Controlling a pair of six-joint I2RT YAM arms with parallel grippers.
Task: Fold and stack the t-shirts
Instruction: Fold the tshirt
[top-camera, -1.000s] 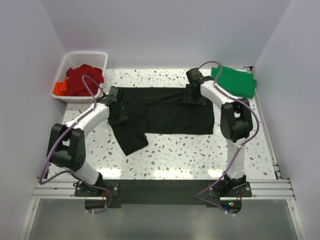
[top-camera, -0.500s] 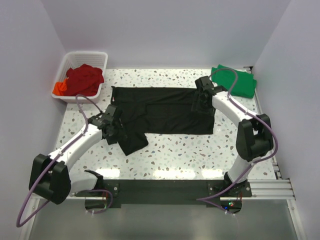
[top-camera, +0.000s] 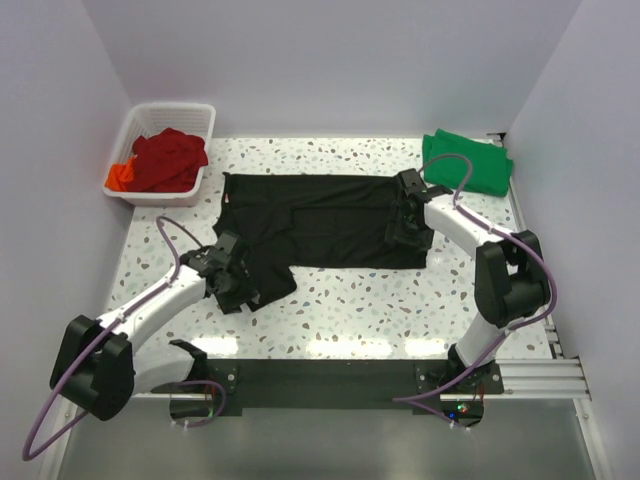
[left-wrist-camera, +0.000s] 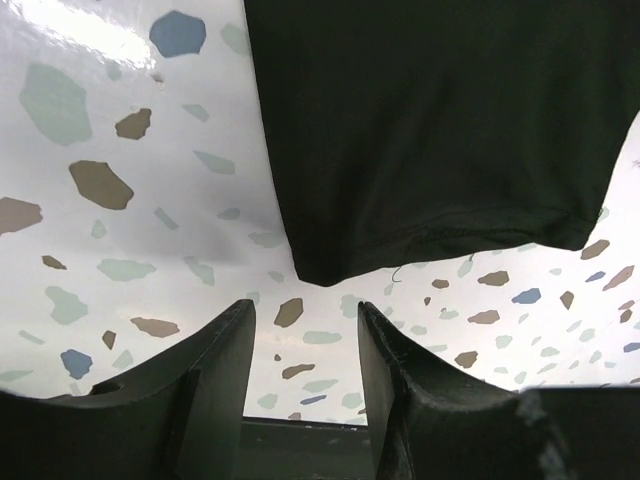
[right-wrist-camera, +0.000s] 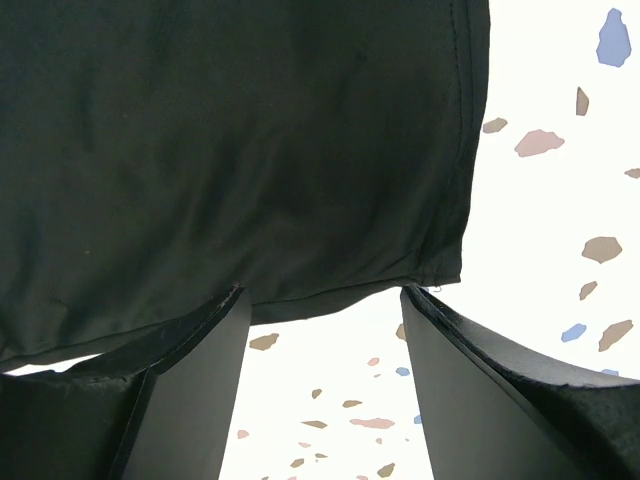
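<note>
The black t-shirt (top-camera: 320, 220) lies spread across the middle of the speckled table, one sleeve trailing toward the near left. My left gripper (top-camera: 232, 290) is open and empty over that sleeve's near corner; in the left wrist view the black sleeve (left-wrist-camera: 430, 130) ends just ahead of my fingertips (left-wrist-camera: 305, 320). My right gripper (top-camera: 408, 232) is open and empty over the shirt's right near corner, whose hem (right-wrist-camera: 300, 160) shows in the right wrist view above the jaws (right-wrist-camera: 325, 300). A folded green t-shirt (top-camera: 468, 162) lies at the back right. The dark red (top-camera: 170, 158) and orange (top-camera: 120, 176) shirts sit in the basket.
A white slatted basket (top-camera: 190, 112) stands at the back left corner. Walls close in the table on three sides. A black strip (top-camera: 330, 372) and the arm bases run along the near edge.
My left gripper has pulled back toward the near edge, from the shirt's left side to the sleeve's near corner. My right gripper has moved nearer along the shirt's right edge.
</note>
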